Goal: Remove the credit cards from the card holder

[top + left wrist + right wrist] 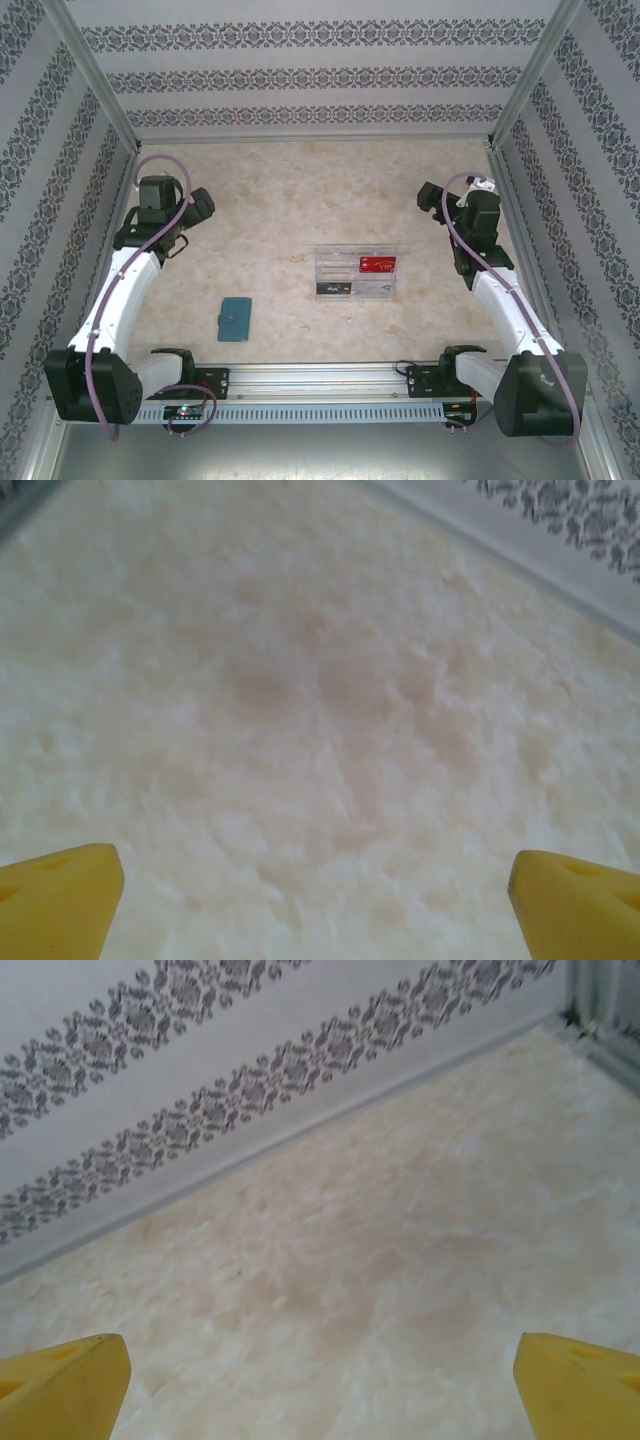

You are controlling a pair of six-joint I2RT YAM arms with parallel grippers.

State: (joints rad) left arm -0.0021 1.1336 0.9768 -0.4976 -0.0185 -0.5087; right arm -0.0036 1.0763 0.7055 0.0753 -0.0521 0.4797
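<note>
Walls (300, 60): we count three, pale with dark floral bands, on the left, back and right.
Bench (290, 200): one, cream and marbled, carrying everything below.
Arms: two, white with black joints. The left arm (125, 290) and right arm (515, 310) each reach up their own side of the bench.
Left tool (318, 910): one, its two yellow fingers (60, 900) spread wide apart over bare bench, holding nothing.
Right tool (320, 1390): one, its two yellow fingers (65, 1385) also wide apart and holding nothing, near the wall.
Clear box (356, 275): one, with compartments, lying right of centre.
Card holder (235, 319): one, teal, shut and flat. It is near the front edge, left of the clear box and well apart from both tools.
Cards in the box: we can count two, a red card (378, 265) and a dark card (335, 289).
</note>
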